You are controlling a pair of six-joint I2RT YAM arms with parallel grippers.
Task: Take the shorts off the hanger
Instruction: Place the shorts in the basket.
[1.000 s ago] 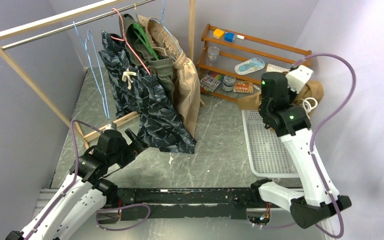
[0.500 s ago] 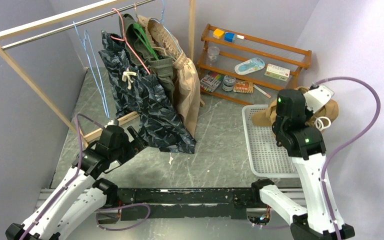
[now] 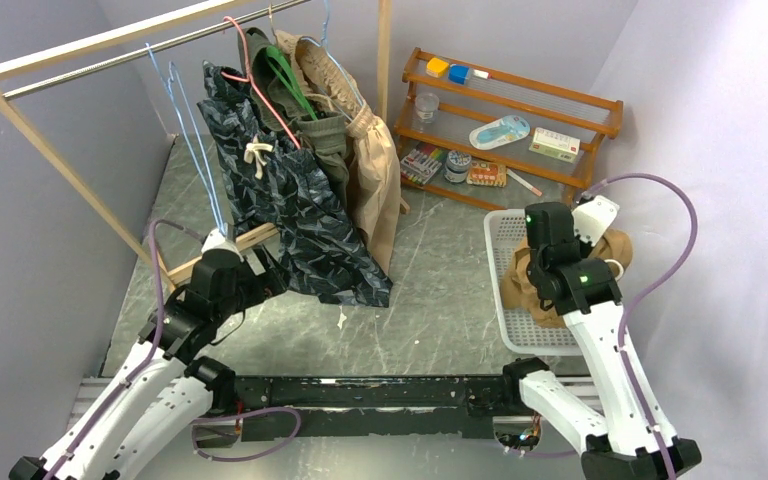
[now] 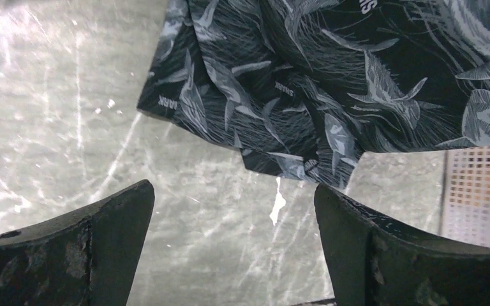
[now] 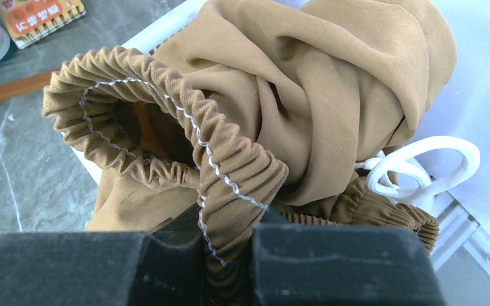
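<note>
Over the basket, right fingers tight on tan shorts; left fingers wide apart.

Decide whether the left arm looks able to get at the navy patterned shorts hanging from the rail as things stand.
Probably yes. The left gripper stands open just short of the hanging hem of the navy patterned shorts, and its wrist view shows nothing between them.
</note>
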